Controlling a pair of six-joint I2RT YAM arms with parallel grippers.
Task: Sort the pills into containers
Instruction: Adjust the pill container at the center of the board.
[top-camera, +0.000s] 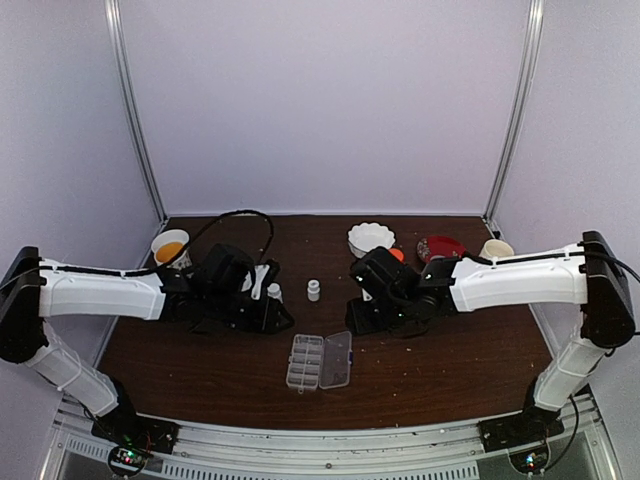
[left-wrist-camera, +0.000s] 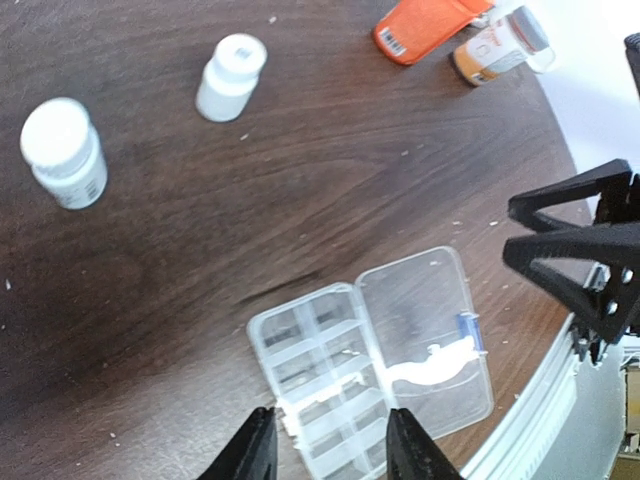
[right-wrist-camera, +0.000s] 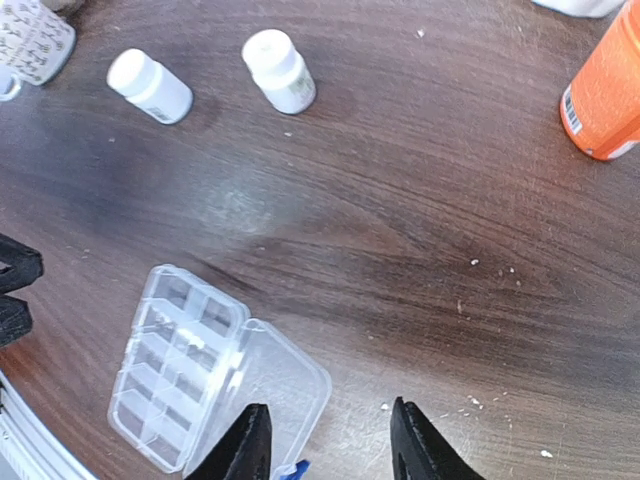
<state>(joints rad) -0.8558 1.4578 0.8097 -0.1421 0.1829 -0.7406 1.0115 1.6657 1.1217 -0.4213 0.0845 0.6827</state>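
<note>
while the organiser box lies open near the tabletop front edge, cells apparently empty, left hand and right hand hover spread and empty; next, grip the box with both hands.

Spread left claw hangs just above the clear organiser box.
</note>
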